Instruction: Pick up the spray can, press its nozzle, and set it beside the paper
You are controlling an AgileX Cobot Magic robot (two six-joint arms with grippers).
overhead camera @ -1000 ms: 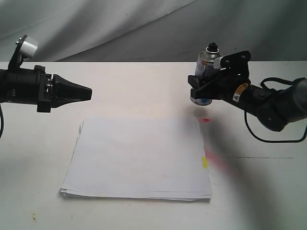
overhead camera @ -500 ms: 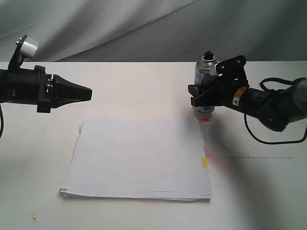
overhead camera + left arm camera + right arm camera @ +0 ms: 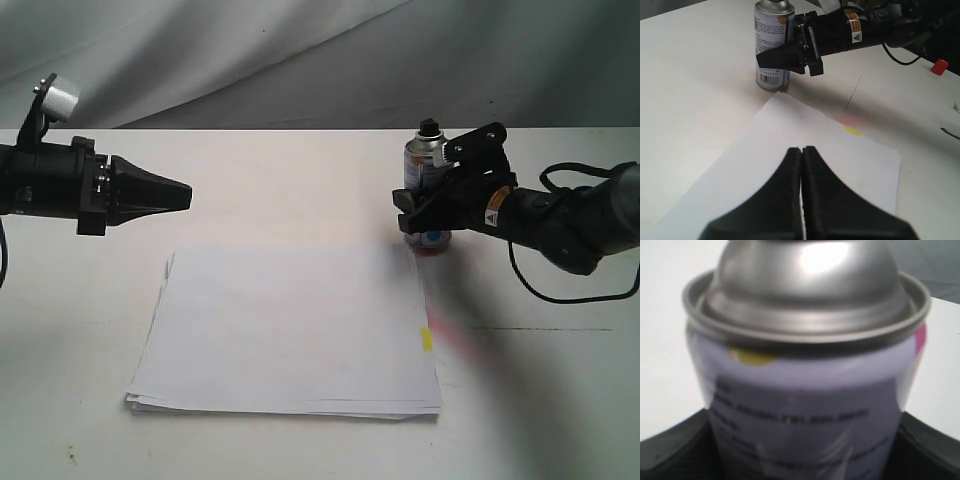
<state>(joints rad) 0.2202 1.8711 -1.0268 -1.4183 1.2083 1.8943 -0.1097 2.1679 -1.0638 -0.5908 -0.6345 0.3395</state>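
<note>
We find the spray can (image 3: 418, 165) upright, apparently resting just beside the far corner of the paper (image 3: 290, 330), with the right gripper (image 3: 420, 210) clamped round it. The left gripper (image 3: 801, 155) hangs idle, jaws together. We judge placement in hand; the next move calls for a clean release.

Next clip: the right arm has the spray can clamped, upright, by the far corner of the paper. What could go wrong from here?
1. The spray can stands right at the paper's corner; released here, its base may catch the sheet edge instead of sitting beside it.
2. The can is tall and narrow, and the right gripper's jaws hold it mid-height; an uneven opening or sideways retreat might tip it.
</note>
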